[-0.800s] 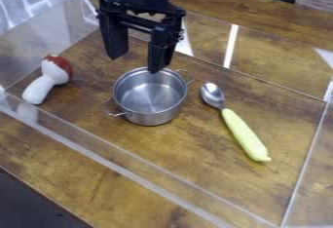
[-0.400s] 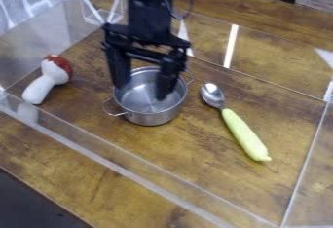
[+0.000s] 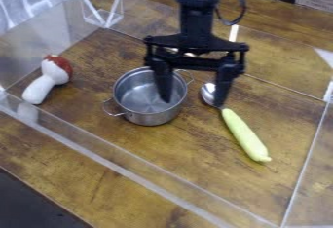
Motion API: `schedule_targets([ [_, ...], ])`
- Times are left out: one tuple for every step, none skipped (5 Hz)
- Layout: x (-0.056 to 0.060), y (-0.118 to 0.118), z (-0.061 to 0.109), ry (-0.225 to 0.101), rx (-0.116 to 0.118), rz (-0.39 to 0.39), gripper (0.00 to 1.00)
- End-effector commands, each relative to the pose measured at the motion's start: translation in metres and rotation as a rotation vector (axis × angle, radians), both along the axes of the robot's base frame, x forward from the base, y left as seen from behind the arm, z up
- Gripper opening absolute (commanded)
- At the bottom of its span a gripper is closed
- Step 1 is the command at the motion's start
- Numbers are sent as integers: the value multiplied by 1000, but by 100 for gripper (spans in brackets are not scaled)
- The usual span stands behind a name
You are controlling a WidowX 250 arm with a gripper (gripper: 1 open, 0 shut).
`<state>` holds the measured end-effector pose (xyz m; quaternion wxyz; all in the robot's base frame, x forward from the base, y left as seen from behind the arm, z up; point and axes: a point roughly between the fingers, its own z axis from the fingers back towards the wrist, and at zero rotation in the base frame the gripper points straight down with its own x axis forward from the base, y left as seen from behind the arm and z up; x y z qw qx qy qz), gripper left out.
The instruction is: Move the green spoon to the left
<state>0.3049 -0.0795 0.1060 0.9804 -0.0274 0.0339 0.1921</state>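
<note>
The gripper (image 3: pixel 193 86), jaws spread wide (nothing held), hangs between pot (image 3: pixel 143 103) and green spoon (image 3: pixel 240 127)

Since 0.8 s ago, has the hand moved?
Yes. The hand has shifted right in the picture and lower, from behind the steel pot to between the pot and the green spoon, jaws wide open.

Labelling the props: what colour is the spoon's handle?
Yellow-green; the green spoon shows clearly in the camera view.

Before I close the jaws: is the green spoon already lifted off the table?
No, the green spoon lies flat on the wooden table, right of the pot, with the open gripper above its bowl end.
</note>
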Motion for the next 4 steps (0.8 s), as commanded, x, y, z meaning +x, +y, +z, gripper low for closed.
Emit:
schedule_targets([
  [12, -18, 16, -85, -31, 137, 100],
  [20, -17, 3, -98, -43, 254, 100],
  [29, -15, -17, -95, -54, 315, 100],
  [39, -15, -34, -80, -57, 317, 100],
])
